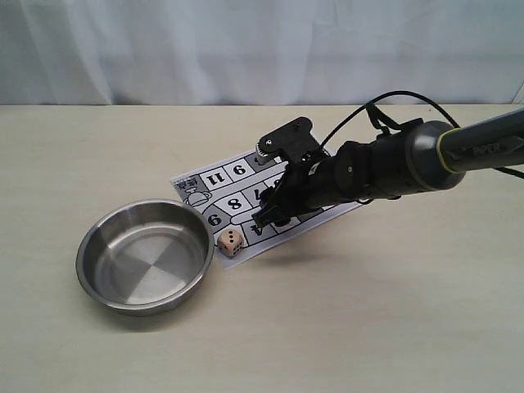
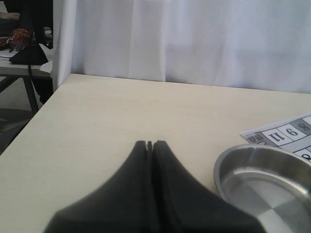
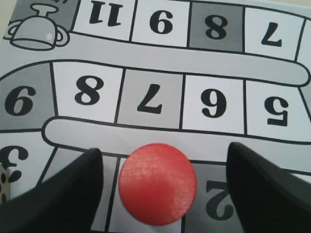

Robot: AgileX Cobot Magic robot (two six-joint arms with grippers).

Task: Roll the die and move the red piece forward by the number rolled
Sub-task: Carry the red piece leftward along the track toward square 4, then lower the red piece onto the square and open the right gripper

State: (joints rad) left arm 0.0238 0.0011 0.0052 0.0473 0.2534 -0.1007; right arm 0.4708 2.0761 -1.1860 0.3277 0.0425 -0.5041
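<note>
While the right pincer (image 3: 164, 152) is gaping empty astride one matte red piece (image 3: 157, 183), one tan dark-pipped die (image 1: 231, 241) is lying to its left.

game board (image 3: 170, 60), squares numbered 11, 8, 7, 5
</note>
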